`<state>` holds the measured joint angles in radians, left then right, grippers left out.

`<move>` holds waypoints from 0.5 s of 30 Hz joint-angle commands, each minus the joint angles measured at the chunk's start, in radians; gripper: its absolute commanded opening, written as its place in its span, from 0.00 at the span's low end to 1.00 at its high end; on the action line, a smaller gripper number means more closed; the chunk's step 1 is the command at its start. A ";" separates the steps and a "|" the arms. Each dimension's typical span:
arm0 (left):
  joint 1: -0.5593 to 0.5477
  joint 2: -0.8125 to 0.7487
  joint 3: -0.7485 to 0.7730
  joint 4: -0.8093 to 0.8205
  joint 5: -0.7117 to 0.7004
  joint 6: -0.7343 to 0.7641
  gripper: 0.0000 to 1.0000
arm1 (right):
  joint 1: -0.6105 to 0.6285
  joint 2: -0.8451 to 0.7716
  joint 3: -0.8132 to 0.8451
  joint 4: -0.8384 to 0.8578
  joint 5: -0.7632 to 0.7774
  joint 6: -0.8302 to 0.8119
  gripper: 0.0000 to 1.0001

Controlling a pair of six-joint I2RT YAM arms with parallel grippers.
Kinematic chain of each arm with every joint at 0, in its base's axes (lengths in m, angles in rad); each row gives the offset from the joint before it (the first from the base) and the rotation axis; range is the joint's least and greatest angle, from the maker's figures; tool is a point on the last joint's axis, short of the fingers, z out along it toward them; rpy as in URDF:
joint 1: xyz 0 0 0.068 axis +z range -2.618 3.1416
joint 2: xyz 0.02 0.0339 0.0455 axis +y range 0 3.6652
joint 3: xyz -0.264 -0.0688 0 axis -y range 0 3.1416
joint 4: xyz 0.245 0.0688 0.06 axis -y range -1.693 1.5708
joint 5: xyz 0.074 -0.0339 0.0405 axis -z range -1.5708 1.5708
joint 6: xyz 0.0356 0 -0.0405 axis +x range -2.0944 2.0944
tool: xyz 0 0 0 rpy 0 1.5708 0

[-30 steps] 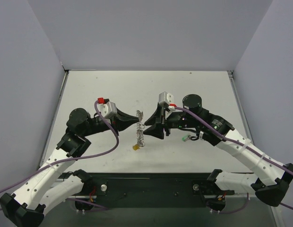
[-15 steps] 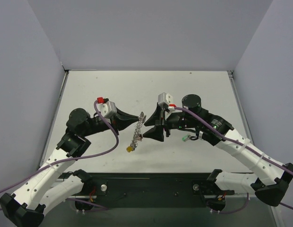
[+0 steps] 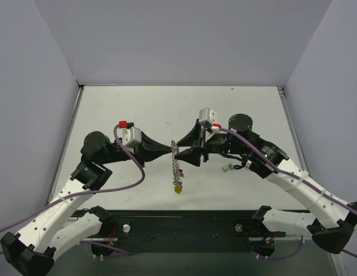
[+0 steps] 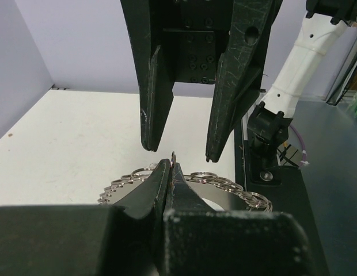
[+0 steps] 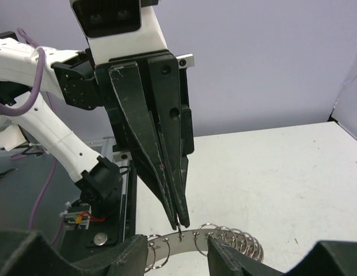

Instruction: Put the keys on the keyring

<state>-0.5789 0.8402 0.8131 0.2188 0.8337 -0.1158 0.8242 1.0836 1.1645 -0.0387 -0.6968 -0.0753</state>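
Keyring (image 3: 176, 164) hanging edge-on nearer the bench's front edge, we see it pinched tight in the left gripper (image 5: 179, 221), right gripper (image 4: 181, 152) spread wide facing it, yellow key (image 3: 178, 188) dangling lowest.

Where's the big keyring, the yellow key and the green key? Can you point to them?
Keyring (image 3: 177, 165), top view, the middle of the hanging ring.
Yellow key (image 3: 178, 189), top view, its yellow head.
Green key (image 3: 226, 168), top view, its green head.

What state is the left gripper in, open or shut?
Shut on the keyring: jaws of the left gripper meet, pinching its edge.
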 commanded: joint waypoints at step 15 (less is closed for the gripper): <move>0.004 0.007 -0.002 0.209 0.054 -0.085 0.00 | -0.007 0.047 0.034 0.131 -0.101 0.043 0.17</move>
<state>-0.5774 0.8497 0.7933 0.3019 0.8700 -0.1726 0.8230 1.1252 1.1660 0.0051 -0.7555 -0.0460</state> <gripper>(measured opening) 0.022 0.195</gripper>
